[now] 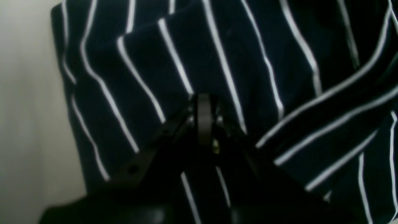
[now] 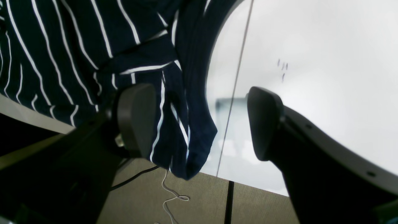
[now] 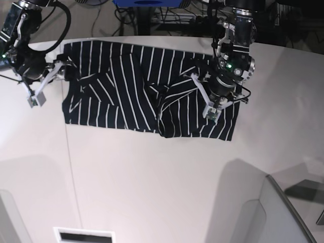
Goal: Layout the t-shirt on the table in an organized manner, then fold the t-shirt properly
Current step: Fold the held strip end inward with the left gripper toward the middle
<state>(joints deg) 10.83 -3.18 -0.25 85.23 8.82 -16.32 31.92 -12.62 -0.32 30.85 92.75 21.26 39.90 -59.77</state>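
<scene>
Left fingers [image 1: 203, 116] pinch the t-shirt [image 3: 131, 86] on the table [image 3: 152, 177].

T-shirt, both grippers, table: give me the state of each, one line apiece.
t-shirt: spread on the table, rumpled, folds bunched near its middle.
left gripper: shut, pinching the t-shirt's cloth.
right gripper: open, a cloth edge hanging between its fingers.
table: white, with the shirt at its far side.

Dim room behind a bright work surface
Beige carpet floor [image 2: 192, 199] carries loose cables [image 2: 171, 193]; dark cable tangle [image 3: 167, 17] sits at the far side.
</scene>
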